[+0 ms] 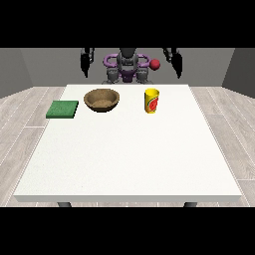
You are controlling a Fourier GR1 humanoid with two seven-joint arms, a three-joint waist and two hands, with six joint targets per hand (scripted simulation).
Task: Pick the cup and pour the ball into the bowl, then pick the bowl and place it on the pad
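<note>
A yellow cup (152, 100) with a red mark stands upright on the white table (129, 154), right of centre at the far side. A red ball (155, 64) shows above and behind the cup, in the air near the robot's torso. A brown wooden bowl (102, 99) sits left of the cup. A flat green pad (63, 109) lies at the table's left edge. The hand at the view's right (177, 63) hangs raised behind the table's far edge, away from the cup. The hand at the view's left (86, 62) hangs likewise, its fingers pointing down.
The table's near half holds nothing. Grey wood floor surrounds the table, with grey walls behind the robot.
</note>
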